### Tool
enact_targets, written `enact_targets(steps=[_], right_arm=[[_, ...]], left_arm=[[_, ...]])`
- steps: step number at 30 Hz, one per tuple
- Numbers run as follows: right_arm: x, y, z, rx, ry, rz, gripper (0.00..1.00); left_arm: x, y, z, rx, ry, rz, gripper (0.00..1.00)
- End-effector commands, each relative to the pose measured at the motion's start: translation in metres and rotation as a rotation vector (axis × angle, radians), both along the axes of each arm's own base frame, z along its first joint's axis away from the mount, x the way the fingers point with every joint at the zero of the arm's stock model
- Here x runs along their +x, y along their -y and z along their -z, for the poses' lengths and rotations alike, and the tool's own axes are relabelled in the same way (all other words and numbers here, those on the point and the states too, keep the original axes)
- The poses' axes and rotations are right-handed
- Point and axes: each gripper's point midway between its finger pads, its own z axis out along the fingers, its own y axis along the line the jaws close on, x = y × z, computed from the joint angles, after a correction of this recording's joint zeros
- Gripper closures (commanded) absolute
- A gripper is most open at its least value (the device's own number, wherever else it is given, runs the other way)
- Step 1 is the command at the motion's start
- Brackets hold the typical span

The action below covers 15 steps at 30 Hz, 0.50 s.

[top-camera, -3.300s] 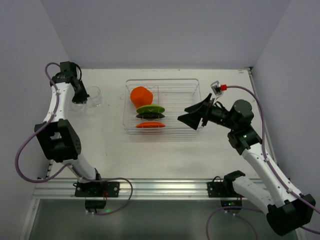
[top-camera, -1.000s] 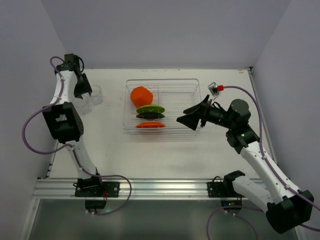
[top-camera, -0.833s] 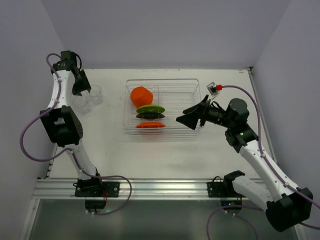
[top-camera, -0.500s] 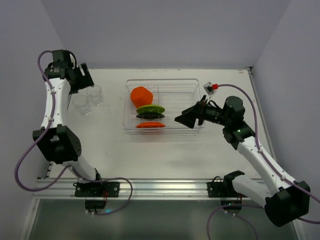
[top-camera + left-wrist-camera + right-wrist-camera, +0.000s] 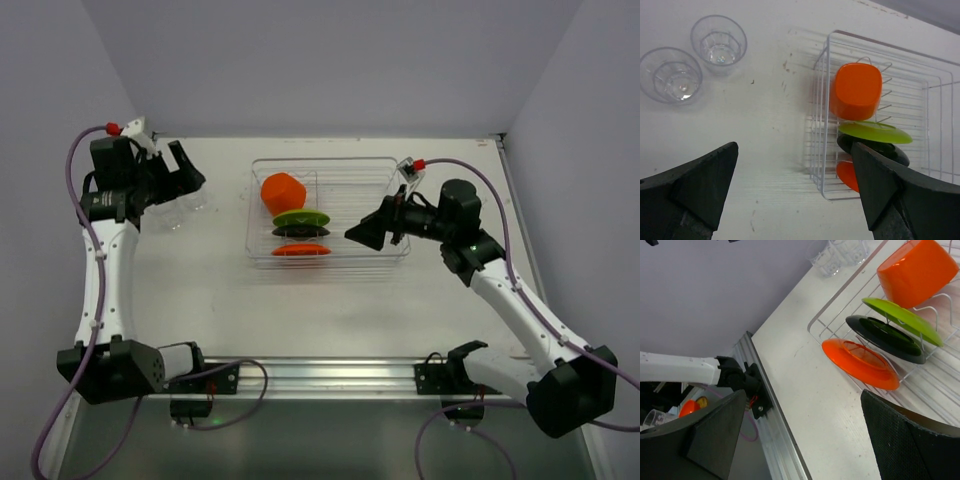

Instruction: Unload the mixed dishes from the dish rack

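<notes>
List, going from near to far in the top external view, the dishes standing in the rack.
orange plate → black plate → lime-green plate → orange faceted cup, all inside the dish rack.

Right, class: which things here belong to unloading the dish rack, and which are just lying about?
Job: dish rack, orange faceted cup, lime-green plate, black plate, orange plate, two clear tumblers already out on the table.
Just fixtures: purple cables, aluminium rail.
</notes>
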Motion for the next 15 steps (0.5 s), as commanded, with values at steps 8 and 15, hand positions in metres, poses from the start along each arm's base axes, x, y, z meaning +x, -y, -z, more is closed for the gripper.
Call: enact_targets(steps=[8,15], right_arm=[[0.016,-0.021,0.002,-0.219,0.107,0.090,0.01],[0.024,-0.027,0.021,-0.249,0.181,0.169,0.01]], left_arm=[[-0.041,0.052,-0.016,-0.080,0.234,0.187,0.00],[-0.050,0.072,-0.009,-0.113,0.220,0.261,0.00]])
